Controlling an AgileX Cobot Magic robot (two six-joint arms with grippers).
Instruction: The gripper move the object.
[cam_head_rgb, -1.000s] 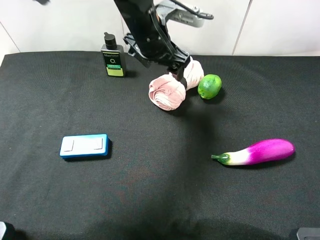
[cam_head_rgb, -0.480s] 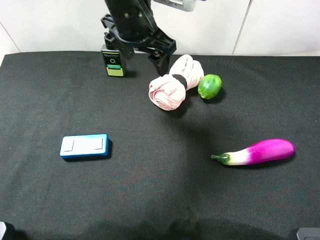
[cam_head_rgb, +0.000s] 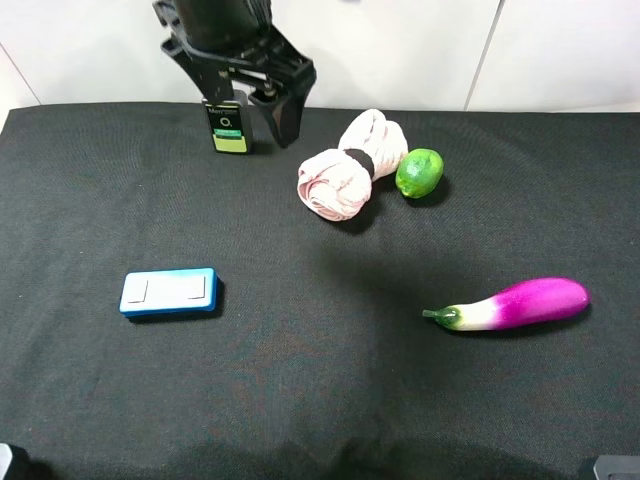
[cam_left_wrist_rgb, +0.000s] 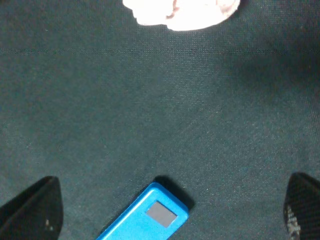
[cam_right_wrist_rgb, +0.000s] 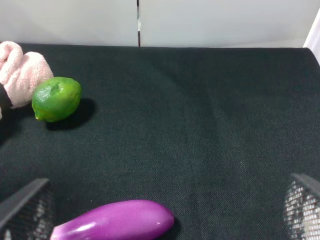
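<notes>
Left gripper (cam_head_rgb: 262, 112) hangs above the black desk (cam_head_rgb: 320, 400) with its jaws spread wide and nothing between them, high over the space between the pink cloth and the blue box. The pink cloth bundle (cam_head_rgb: 351, 177) lies on the desk to the right of the small bottle, apart from the jaws, its far lobe touching the lime (cam_head_rgb: 419, 172). The blue box (cam_head_rgb: 169, 292) sits well nearer the camera than the bottle. The purple eggplant (cam_head_rgb: 512, 303) lies far right. Right gripper (cam_right_wrist_rgb: 160, 220): jaws wide, empty.
</notes>
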